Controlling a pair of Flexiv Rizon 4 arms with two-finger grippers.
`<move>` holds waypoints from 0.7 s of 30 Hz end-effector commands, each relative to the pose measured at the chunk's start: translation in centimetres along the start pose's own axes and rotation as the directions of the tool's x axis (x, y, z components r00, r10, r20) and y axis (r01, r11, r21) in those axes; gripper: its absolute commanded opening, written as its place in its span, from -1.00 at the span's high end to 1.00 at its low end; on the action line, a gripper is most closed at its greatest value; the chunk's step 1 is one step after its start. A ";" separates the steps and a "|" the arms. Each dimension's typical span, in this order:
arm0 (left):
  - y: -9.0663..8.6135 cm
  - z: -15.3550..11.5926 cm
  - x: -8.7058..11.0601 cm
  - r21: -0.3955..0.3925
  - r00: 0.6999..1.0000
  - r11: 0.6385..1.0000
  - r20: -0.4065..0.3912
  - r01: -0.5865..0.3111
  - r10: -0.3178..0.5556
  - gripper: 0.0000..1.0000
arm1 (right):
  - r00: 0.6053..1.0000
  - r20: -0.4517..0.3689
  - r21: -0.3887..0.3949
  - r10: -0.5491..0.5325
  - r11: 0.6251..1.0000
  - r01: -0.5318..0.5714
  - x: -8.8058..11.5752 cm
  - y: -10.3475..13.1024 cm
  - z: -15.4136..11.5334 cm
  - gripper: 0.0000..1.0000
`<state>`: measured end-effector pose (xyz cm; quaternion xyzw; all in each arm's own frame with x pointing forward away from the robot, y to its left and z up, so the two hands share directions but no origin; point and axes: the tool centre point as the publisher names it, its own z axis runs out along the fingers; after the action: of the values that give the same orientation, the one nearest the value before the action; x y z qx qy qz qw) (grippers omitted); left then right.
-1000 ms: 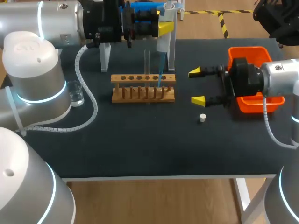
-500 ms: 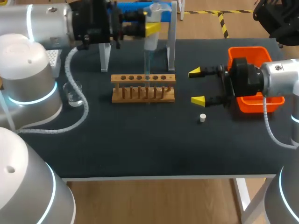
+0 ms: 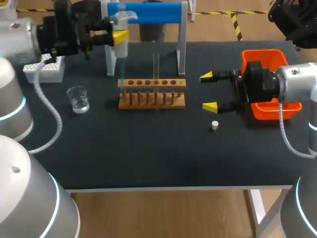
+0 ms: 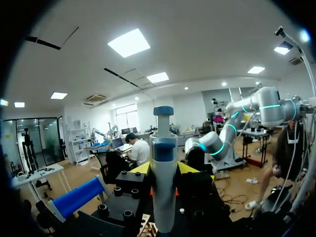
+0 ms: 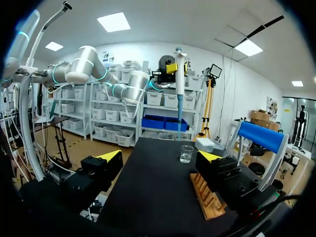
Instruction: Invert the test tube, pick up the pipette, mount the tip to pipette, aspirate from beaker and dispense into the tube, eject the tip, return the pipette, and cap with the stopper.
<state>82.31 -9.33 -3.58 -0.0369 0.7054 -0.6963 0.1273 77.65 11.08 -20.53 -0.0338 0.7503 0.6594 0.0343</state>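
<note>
My left claw (image 3: 118, 35) grips the seemingly light, rigid pipette (image 3: 122, 48) by its barrel above the rack (image 3: 151, 100), left end, thin tip (image 3: 120, 82) probably fragile; right claw (image 3: 210, 91) gapes empty.

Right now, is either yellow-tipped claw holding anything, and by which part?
The left gripper holds the pipette upright by its upper body, just below the plunger, with the blue tip pointing down. The right gripper is open and empty.
</note>
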 end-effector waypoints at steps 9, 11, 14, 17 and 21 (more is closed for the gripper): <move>2.7 -6.6 -3.2 -0.004 0.999 1.000 0.027 -0.021 0.021 1.00 | 1.000 0.001 0.002 0.000 1.000 0.000 0.1 0.1 -0.1 -1.00; 3.1 -7.0 -3.8 -0.013 0.999 1.000 0.034 -0.021 0.021 1.00 | 1.000 0.001 0.002 0.000 1.000 0.000 0.1 0.1 -0.1 -1.00; 3.7 -7.7 -4.6 -0.016 0.999 1.000 0.041 -0.027 0.027 1.00 | 1.000 0.001 0.002 0.000 1.000 0.000 0.1 0.1 -0.1 -1.00; 4.1 -8.4 -5.4 -0.019 0.998 0.999 0.054 -0.035 0.036 1.00 | 1.000 0.001 0.002 0.000 1.000 0.000 0.1 0.1 -0.1 -1.00; 4.7 -9.3 -6.3 -0.021 0.996 0.999 0.074 -0.044 0.045 1.00 | 1.000 0.001 0.002 0.000 1.000 0.000 0.1 0.1 -0.1 -1.00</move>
<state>86.62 0.69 -7.20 -0.0522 0.7093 -0.6820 0.1704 77.65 11.08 -20.53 -0.0337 0.7503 0.6594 0.0343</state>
